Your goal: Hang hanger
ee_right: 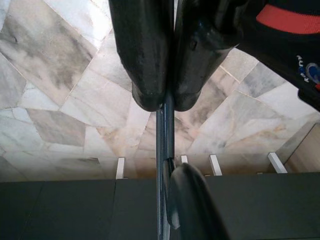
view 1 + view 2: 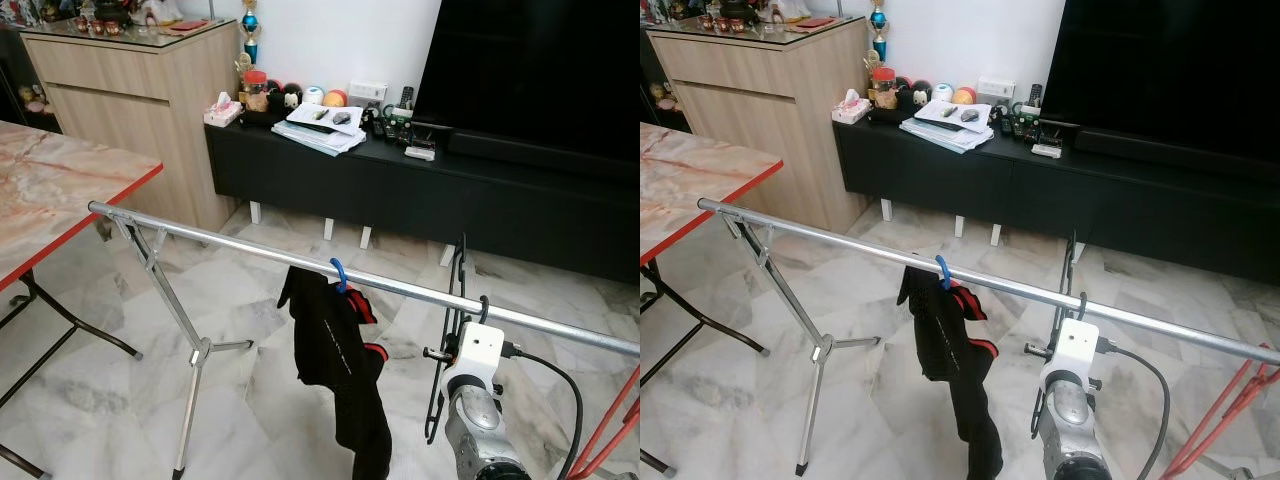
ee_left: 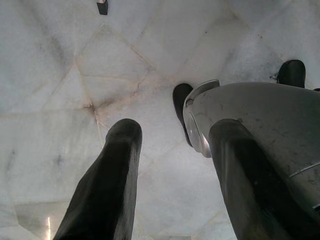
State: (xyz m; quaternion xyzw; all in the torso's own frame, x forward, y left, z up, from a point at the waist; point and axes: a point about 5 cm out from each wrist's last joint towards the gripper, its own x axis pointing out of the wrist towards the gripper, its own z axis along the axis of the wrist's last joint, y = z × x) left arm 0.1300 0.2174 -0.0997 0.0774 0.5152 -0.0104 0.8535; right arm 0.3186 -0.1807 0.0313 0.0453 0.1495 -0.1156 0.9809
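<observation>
A silver rail [image 2: 230, 245] of a drying rack runs across in front of me. A black garment with red trim [image 2: 335, 350] hangs from it on a blue hanger [image 2: 338, 272]. Right of it, a thin black hanger [image 2: 458, 285] stands on edge at the rail, its hook [image 2: 483, 306] curling against the bar. My right arm's white wrist [image 2: 478, 355] is just below the rail. In the right wrist view, my right gripper [image 1: 162, 102] is shut on the hanger's thin bar [image 1: 165, 132]. My left gripper [image 3: 175, 132] hangs open over the marble floor, holding nothing.
A marble-topped table with a red edge [image 2: 70, 215] stands on my left. The rack's tripod leg [image 2: 195, 350] is below the rail, and a red frame [image 2: 612, 425] is at far right. Behind are a black TV console [image 2: 420, 195] and a wooden cabinet [image 2: 130, 85].
</observation>
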